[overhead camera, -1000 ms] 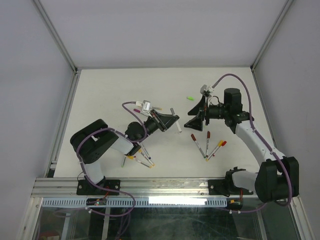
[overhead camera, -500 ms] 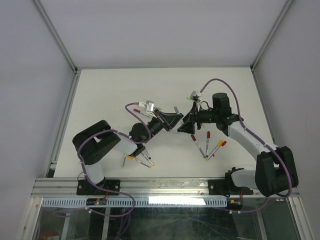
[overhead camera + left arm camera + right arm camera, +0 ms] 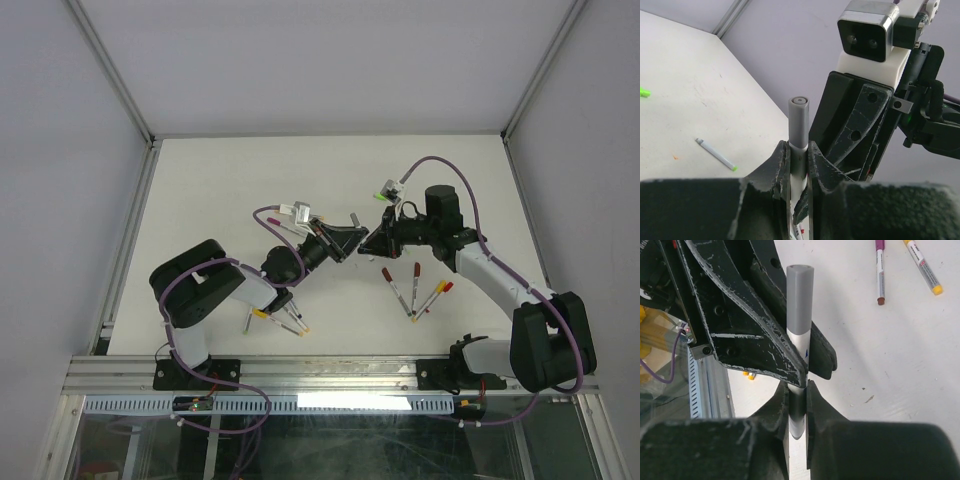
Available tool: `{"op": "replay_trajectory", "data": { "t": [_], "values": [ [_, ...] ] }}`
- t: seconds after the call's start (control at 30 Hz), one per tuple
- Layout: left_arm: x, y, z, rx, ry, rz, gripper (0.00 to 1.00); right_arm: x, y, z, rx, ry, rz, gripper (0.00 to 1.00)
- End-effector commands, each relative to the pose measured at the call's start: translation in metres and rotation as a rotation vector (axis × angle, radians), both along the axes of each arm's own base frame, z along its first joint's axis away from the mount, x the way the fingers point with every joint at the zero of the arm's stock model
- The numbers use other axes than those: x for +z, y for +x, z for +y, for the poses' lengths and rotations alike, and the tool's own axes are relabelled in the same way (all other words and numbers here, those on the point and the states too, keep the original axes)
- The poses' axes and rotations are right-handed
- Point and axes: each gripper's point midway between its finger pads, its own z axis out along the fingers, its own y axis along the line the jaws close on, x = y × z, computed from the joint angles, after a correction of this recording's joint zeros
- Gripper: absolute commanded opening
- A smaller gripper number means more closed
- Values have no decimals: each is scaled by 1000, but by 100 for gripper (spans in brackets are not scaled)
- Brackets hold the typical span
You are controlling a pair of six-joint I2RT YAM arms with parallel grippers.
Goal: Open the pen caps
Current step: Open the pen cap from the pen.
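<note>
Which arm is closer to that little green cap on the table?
The right arm: its wrist sits just beside the green cap. The left arm stops farther off, lower-left in the top view.

The left gripper (image 3: pixel 350 240) and right gripper (image 3: pixel 370 244) meet above the middle of the white surface (image 3: pixel 220 180), jaws tip to tip. A grey-ended pen (image 3: pixel 354 219) shows where they meet. A green cap (image 3: pixel 381 195) lies by the right wrist. Four capped pens (image 3: pixel 415 290), red and yellow, fan out near the right arm, and more pens (image 3: pixel 285 318) lie beside the left arm.
</note>
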Motion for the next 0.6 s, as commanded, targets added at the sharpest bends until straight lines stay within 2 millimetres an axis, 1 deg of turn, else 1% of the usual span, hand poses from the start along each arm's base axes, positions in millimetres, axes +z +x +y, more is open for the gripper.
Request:
{"op": "replay_trajectory", "data": {
  "t": [0.0,0.1,0.17,0.2,0.3,0.37,0.47,0.57],
  "values": [
    [76,-12,23,36,-235,-183,19,23,-4,8,62,51,-40,0],
    [75,-12,32,49,-229,-178,40,27,-5,5,79,69,-26,0],
    [74,-13,39,34,-230,-171,53,30,-11,2,119,90,-6,0],
    [74,-12,42,18,-231,-168,58,31,-12,1,133,94,1,0],
    [74,-12,49,-58,-235,-157,64,31,-16,0,173,94,-2,0],
    [77,-14,51,-108,-226,-176,64,31,-17,0,184,93,1,0],
    [83,-18,53,-129,-223,-202,67,27,-16,0,188,80,18,0],
    [86,-19,52,-133,-222,-212,66,24,-15,0,191,75,30,0]
  ]
}}
